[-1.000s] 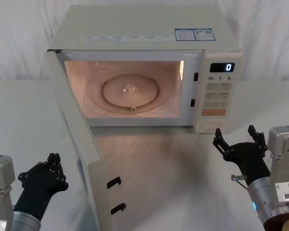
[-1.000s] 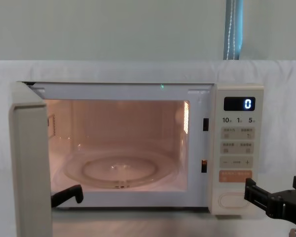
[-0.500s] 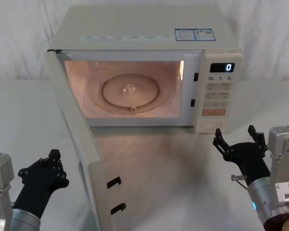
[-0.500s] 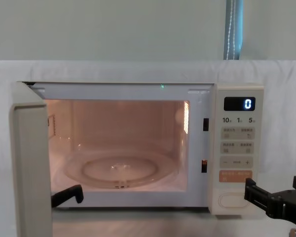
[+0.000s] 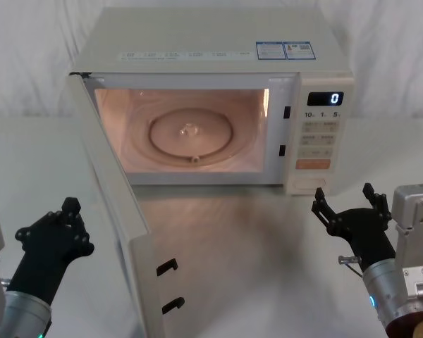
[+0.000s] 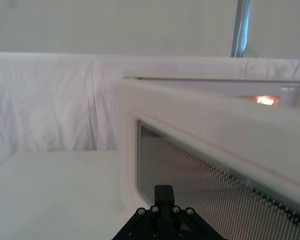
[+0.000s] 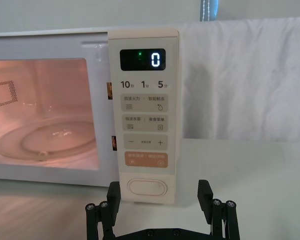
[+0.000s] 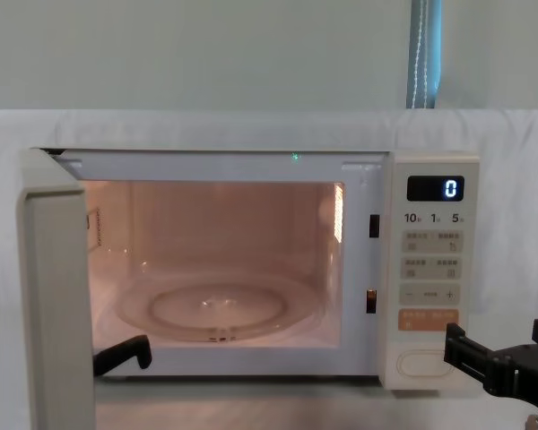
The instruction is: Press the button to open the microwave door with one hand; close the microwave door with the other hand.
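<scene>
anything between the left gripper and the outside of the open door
Nothing. In the head view, bare table separates the left gripper from the microwave door. The left wrist view shows the door's mesh window directly ahead, unobstructed.

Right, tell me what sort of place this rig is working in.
Probably a staged test setup rather than a home kitchen. A lone microwave sits with its door open on a table covered in white cloth, more white cloth hangs behind it, and nothing else of a kitchen is in view.

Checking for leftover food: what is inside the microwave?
Inside the microwave, a bare glass turntable under the lit cavity. The open microwave door leaves the cavity's left wall visible in the chest view.
</scene>
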